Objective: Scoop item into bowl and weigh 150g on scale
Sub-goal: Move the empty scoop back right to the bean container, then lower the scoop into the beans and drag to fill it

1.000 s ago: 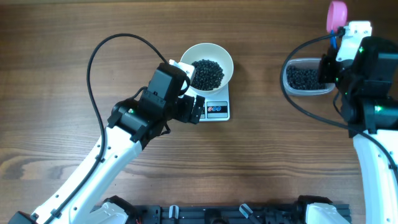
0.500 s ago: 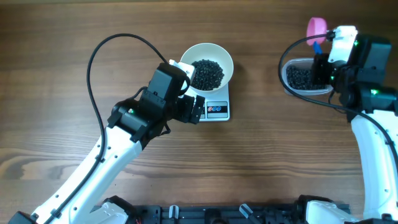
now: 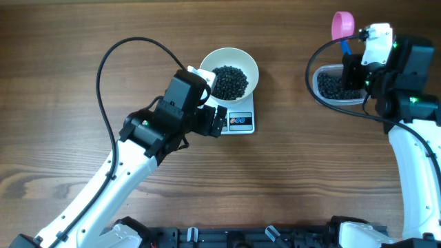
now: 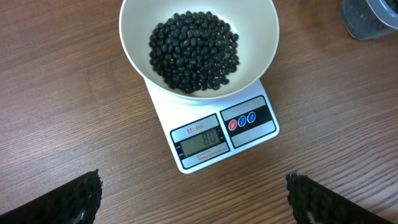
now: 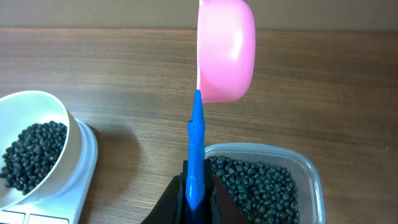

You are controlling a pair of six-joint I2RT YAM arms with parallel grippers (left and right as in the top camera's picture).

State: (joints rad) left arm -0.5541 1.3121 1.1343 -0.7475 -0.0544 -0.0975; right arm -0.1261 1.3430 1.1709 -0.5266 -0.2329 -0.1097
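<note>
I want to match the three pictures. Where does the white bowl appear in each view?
Overhead: the white bowl sits a little above the centre, with beans inside.
Left wrist: it fills the top centre, cut off by the upper edge.
Right wrist: it is at the lower left edge, partly cut off.
Shared landmark: the scale under the bowl, visible in all three views.

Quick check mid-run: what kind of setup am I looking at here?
Likely a robot test bench, not a kitchen: wooden table, kitchen scale under a bowl of beans, clear tub.
</note>
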